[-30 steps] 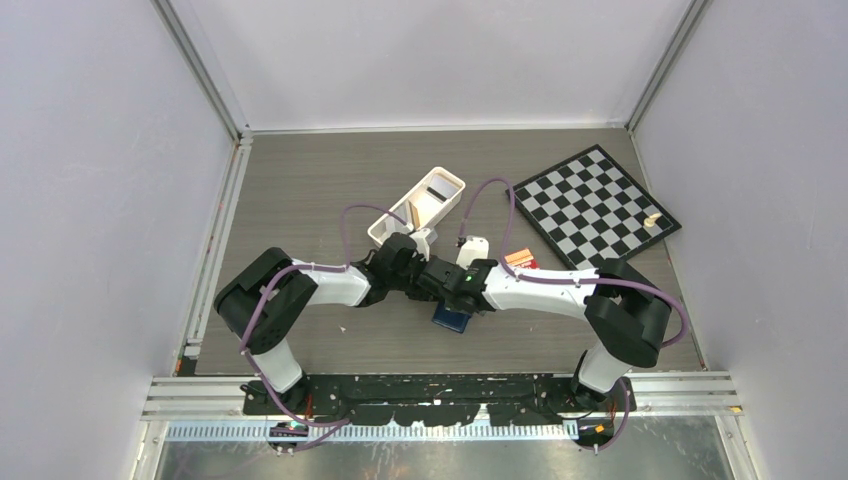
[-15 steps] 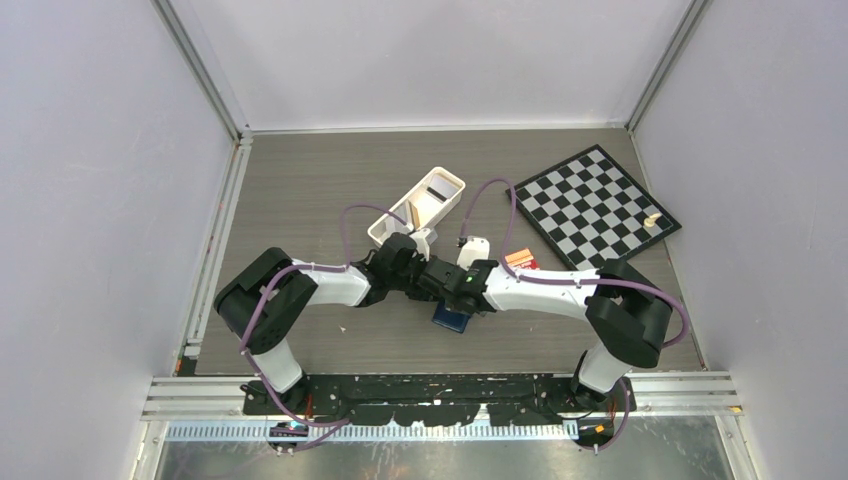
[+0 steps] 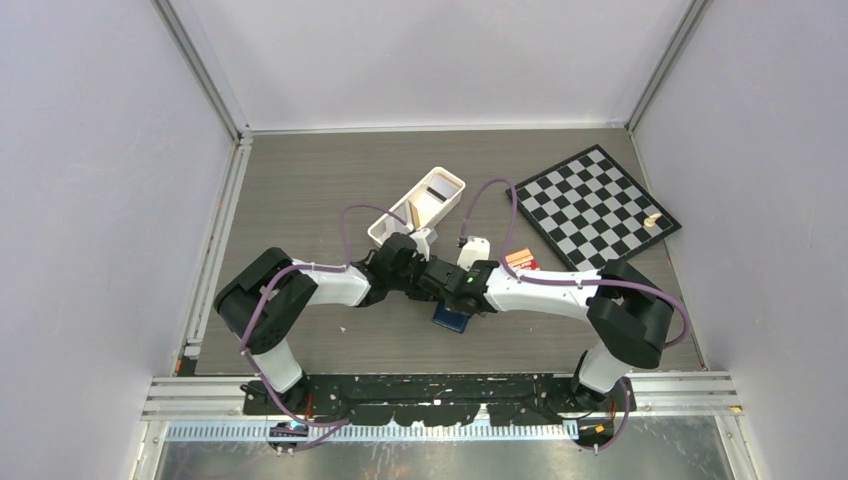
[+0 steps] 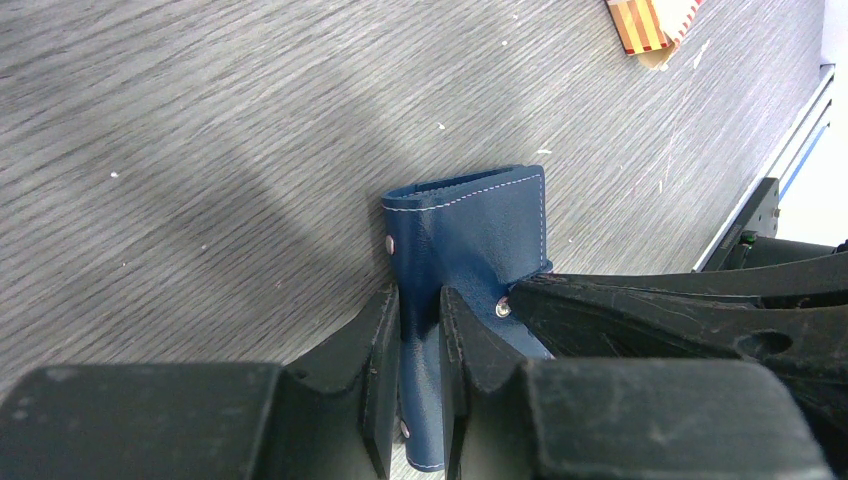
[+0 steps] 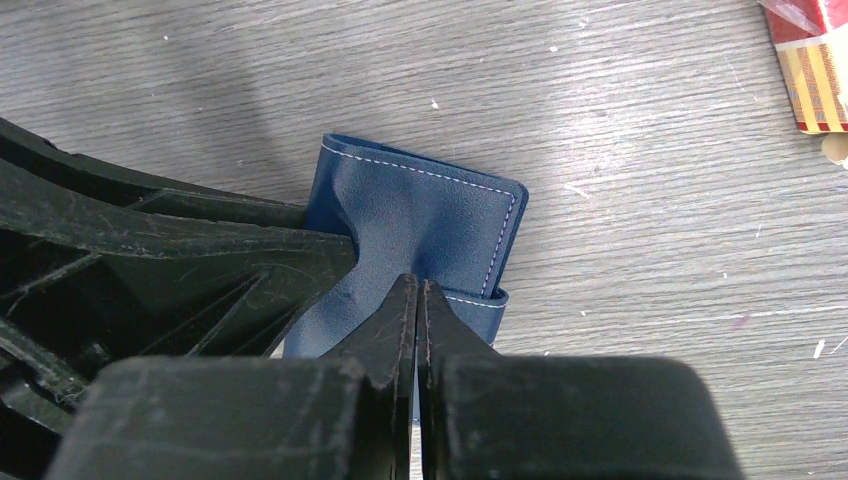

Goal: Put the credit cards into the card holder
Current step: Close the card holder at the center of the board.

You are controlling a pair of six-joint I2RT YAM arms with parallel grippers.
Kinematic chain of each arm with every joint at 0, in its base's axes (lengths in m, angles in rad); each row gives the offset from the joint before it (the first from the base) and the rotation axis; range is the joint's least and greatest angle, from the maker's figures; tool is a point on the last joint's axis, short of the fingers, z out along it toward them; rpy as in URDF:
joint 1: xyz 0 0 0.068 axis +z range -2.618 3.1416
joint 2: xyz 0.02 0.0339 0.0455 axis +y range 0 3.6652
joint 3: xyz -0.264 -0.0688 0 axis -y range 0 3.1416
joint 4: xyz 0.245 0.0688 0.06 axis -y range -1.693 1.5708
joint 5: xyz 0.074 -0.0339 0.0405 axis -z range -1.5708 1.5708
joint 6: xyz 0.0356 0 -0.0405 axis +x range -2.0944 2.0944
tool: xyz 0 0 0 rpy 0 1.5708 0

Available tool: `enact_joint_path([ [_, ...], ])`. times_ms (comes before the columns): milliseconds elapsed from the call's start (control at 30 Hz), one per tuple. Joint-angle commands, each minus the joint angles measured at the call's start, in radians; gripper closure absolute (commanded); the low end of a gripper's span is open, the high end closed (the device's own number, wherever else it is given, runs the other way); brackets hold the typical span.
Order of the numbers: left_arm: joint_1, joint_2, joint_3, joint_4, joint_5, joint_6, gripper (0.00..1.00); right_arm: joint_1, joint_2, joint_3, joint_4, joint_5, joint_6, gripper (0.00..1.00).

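Left wrist, jaws clamping card holder [image 4: 470, 225]

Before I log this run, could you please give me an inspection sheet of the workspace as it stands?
Surface: grey wood-grain table, white specks.
Job's things: navy card holder, pinched between both tools; tan and dark flat pieces, possibly cards, stand in the white tray.
Clutter: chessboard, red-striped pack.
Grippers: left tool and right tool both shut on the card holder.
Cables: purple cables loop over both arms.
Surroundings: pale walls, metal rails.
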Motion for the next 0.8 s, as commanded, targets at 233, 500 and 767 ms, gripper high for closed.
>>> enact_joint_path([
  [233, -0.018, 0.037, -0.02, -0.078, 0.02, 0.012, 0.94, 0.017, -0.027, 0.002, 0.087, 0.002, 0.038, 1.0],
  [500, -0.018, 0.039, -0.02, -0.078, 0.02, 0.013, 0.95, 0.022, -0.033, 0.0, 0.088, 0.002, 0.04, 1.0],
  [767, -0.018, 0.039, -0.019, -0.078, 0.021, 0.013, 0.94, 0.028, -0.041, 0.003, 0.095, 0.011, 0.038, 1.0],
])
